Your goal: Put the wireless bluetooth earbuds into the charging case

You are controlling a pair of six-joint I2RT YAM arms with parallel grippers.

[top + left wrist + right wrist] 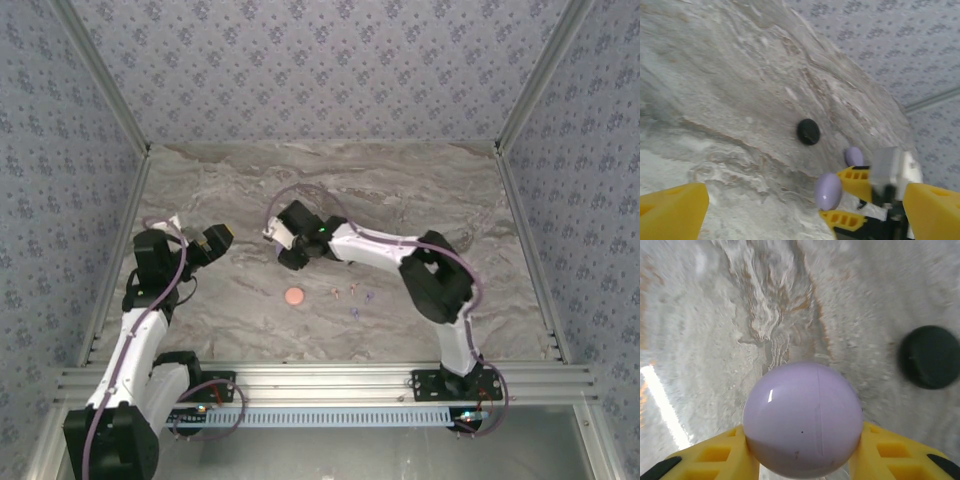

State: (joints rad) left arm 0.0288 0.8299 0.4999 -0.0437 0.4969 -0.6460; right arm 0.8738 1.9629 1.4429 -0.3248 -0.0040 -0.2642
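Observation:
My right gripper (802,442) is shut on a round lilac charging case (802,415), held closed just above the marble table. In the left wrist view the same case (827,191) sits between the right arm's yellow fingers (857,181). My left gripper (805,212) is open and holds nothing; it hangs to the left of the right gripper (283,237) in the top view. Tiny earbuds lie in front of the right arm: two pinkish ones (337,293) and two lilac ones (355,313).
A black round disc (930,363) lies on the table just right of the held case, and a second lilac disc (854,156) lies behind it. A pinkish disc (293,296) rests left of the earbuds. Patterned walls (320,70) enclose the table.

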